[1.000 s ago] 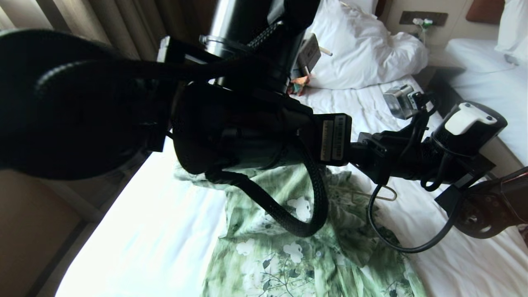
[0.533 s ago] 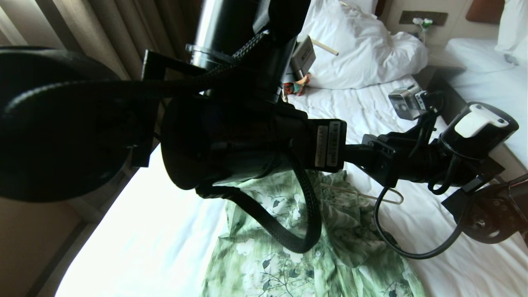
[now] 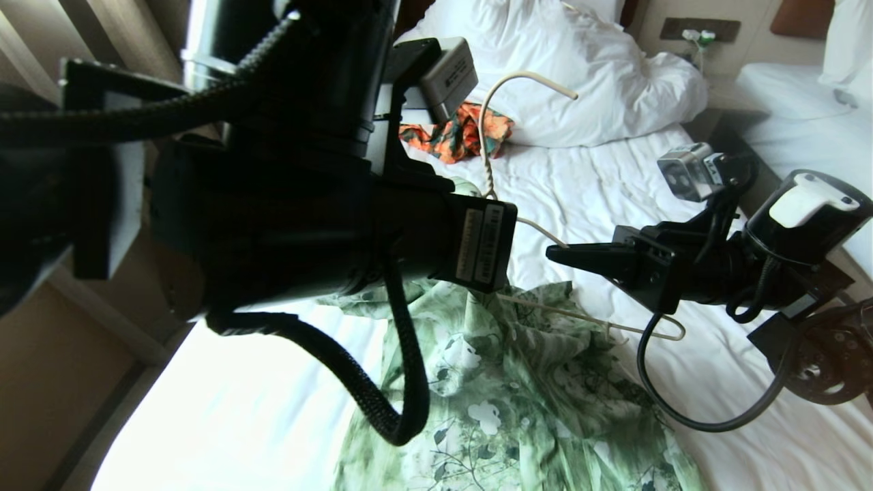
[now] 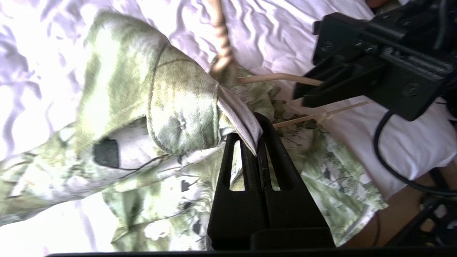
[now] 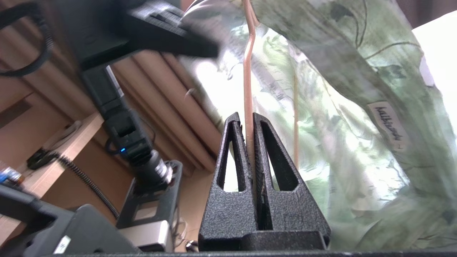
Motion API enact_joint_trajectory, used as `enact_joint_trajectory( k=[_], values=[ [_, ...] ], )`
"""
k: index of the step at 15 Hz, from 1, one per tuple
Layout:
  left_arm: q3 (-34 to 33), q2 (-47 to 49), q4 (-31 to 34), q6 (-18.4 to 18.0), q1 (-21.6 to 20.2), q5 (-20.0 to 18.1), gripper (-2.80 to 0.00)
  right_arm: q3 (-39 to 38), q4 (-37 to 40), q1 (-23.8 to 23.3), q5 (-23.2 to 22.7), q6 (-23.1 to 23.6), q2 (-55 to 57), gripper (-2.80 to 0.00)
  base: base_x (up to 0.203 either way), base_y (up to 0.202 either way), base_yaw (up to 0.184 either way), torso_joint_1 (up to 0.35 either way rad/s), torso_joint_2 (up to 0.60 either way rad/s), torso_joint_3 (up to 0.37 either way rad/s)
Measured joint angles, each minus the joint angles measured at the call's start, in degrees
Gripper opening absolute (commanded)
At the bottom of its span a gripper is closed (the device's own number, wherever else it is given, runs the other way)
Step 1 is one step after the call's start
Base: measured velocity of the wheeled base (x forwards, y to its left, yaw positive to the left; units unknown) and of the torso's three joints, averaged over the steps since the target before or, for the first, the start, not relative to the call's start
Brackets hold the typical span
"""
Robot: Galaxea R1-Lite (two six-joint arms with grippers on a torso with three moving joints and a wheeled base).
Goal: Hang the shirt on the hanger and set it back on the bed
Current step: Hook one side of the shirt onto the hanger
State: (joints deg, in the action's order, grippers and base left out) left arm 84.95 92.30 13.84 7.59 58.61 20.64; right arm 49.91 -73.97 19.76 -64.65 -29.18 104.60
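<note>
Nearest, the left gripper (image 4: 257, 123) is clenched on a fold of the shirt (image 3: 518, 402) by the collar, lifting that edge, likely so the wire can slide beneath it. Just beyond its tips, the right gripper (image 5: 249, 123) is clamped on one arm of the hanger (image 3: 485, 146), steadying it while its hook stands up past the fingers. The rest of the shirt trails from the left gripper down onto the bed (image 3: 723, 382). Farther off, beyond both grippers, an orange patterned garment (image 3: 457, 136) lies against the white pillows (image 3: 600, 82).
</note>
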Motion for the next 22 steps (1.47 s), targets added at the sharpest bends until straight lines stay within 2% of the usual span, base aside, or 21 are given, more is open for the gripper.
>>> enact_joint_trajectory(
  k=[6,10,13,18,22],
  values=[
    [-2.0,-4.4,-0.3,-8.9,-4.8,2.1,-2.8,-2.1,1.5,-0.2,-1.1,0.0,-2.6,-2.8,0.0,0.0,0.0,0.0,0.0,0.0],
    [-1.8,-5.4,-0.6,-12.1,-6.9,2.2,-2.8,-2.1,2.1,0.4,-1.7,0.0,-2.9,-2.8,0.0,0.0,0.0,0.0,0.0,0.0],
    [-1.2,-6.2,-0.7,-13.6,-5.2,2.0,-2.8,-0.9,1.9,2.0,-1.6,-1.2,-2.0,-2.8,0.0,0.0,0.0,0.0,0.0,0.0],
    [-2.5,-8.4,-1.5,-13.5,-1.0,1.5,-2.8,0.6,1.6,4.6,-1.8,-5.7,-2.5,-2.8,0.0,0.0,0.0,0.0,0.0,0.0],
    [-6.9,-9.5,-8.0,-13.5,1.8,1.5,-2.8,1.1,1.6,5.1,-1.7,-7.3,-4.0,-2.8,0.0,0.0,0.0,0.0,0.0,0.0]
  ],
)
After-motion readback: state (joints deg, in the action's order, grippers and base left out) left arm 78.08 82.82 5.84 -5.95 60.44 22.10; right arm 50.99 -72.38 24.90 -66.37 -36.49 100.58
